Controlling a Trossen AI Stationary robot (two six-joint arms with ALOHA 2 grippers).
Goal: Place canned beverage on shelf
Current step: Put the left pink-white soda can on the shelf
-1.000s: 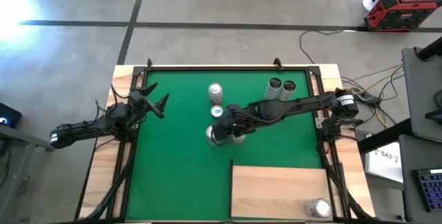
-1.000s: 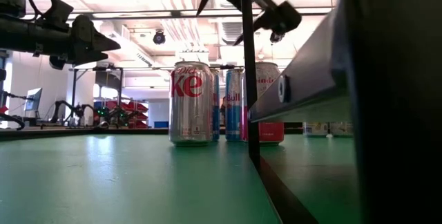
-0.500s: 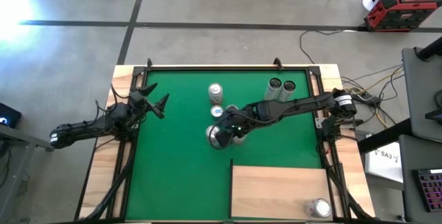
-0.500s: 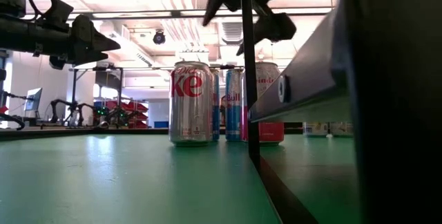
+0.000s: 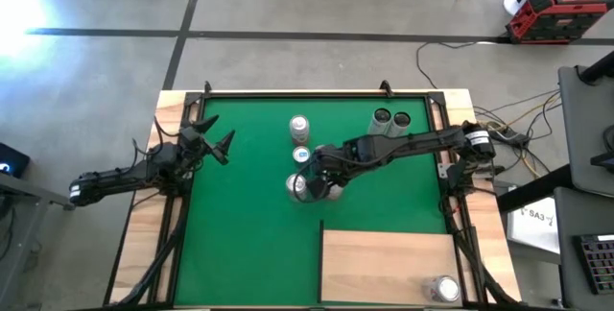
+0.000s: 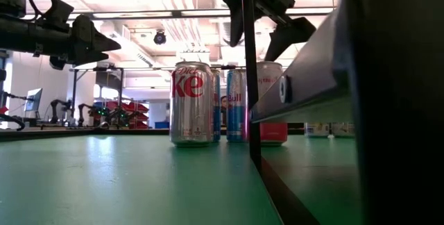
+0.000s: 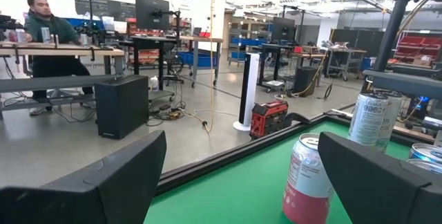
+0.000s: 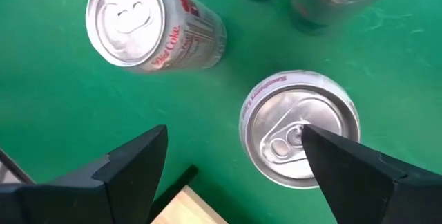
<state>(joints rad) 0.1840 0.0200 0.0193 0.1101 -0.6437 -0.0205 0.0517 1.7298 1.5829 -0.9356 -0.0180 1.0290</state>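
Canned beverage point(image 8: 298, 135), pink-labelled, is found upright on the green mat point(image 5: 249, 234), beside the Diet Coke can point(image 8: 148, 23), short of the shelf point(image 5: 384, 268). Right gripper point(image 5: 309, 182) has been shifted above it, jaws wide, empty; grasp pending. Left gripper point(image 5: 219, 141) is parked open.

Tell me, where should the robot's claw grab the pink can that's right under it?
Around its round side wall, coming straight down from above. The pink can stands upright with only its top showing, and the right gripper hangs open over it. One finger sits above the lid, so centre first.
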